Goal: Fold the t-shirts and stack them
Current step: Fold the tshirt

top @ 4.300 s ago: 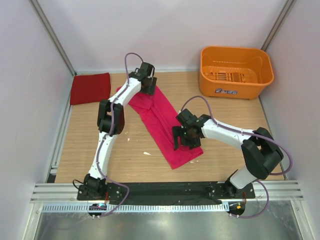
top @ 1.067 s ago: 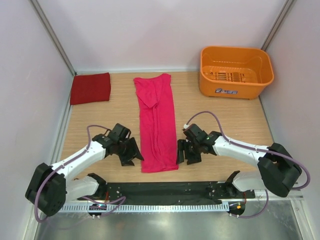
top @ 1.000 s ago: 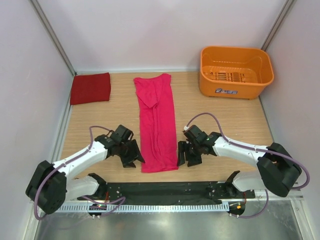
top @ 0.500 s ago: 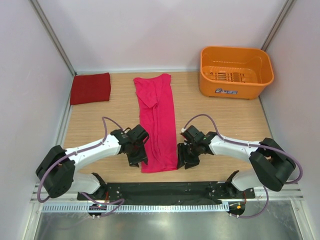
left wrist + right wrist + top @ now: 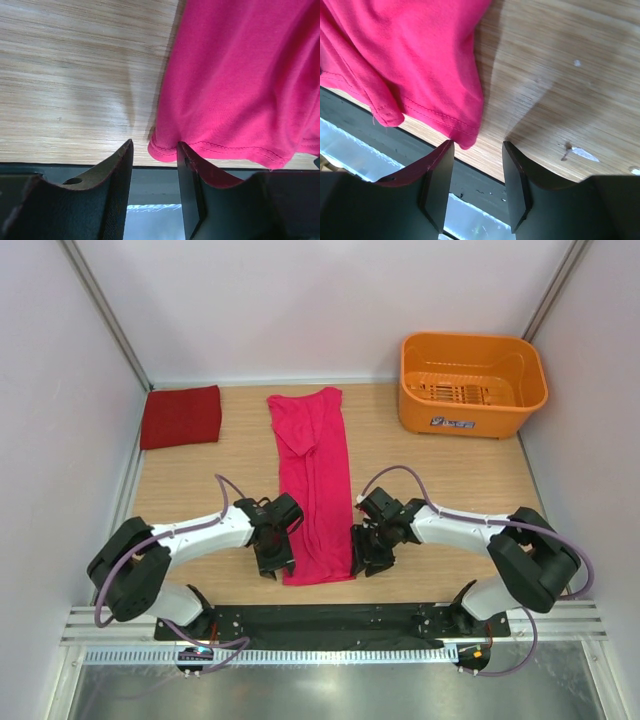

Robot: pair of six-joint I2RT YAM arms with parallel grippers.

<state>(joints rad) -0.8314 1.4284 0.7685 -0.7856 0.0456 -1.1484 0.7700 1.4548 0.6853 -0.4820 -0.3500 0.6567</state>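
Note:
The magenta-pink t-shirt lies as a long narrow strip down the middle of the table, hem toward me. The crimson t-shirt lies folded flat at the far left. My left gripper is open at the hem's left corner; in the left wrist view the corner sits between the open fingers. My right gripper is open at the hem's right corner, which shows in the right wrist view just above the gap between the fingers.
An orange plastic basket stands at the far right. The black base rail runs along the near table edge, nearer to me than both grippers. White walls close in the left, right and back.
Both grippers have moved inward from beside the shirt to its two near hem corners. The shirt itself has lain still over the last second, straightened since the earliest frame.

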